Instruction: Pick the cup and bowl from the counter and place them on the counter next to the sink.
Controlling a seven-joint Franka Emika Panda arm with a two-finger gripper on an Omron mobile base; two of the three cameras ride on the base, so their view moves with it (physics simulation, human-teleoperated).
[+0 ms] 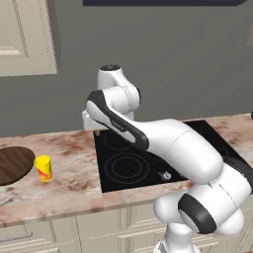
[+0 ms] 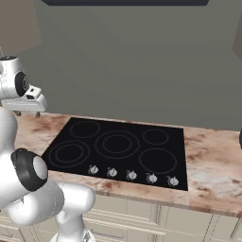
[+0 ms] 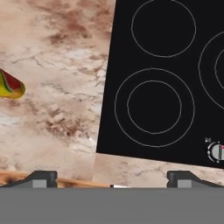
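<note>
Yellow cup (image 1: 43,168) is being approached first — sitting at nine o'clock of the cooktop (image 1: 133,160), gripper (image 3: 111,178) spread wide, nothing held; a leftward descent is probably needed next.

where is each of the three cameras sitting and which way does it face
Left base view: behind the arm's left, facing forward and down at the counter, cup, bowl and cooktop; white arm at lower right.
Right base view: behind the arm's right, facing the cooktop; arm at left.
Hand view: on the hand, open, looking down at counter and cooktop edge; dark tips at bottom.
Shared: cooktop in all three; cup in left base and hand views.
</note>
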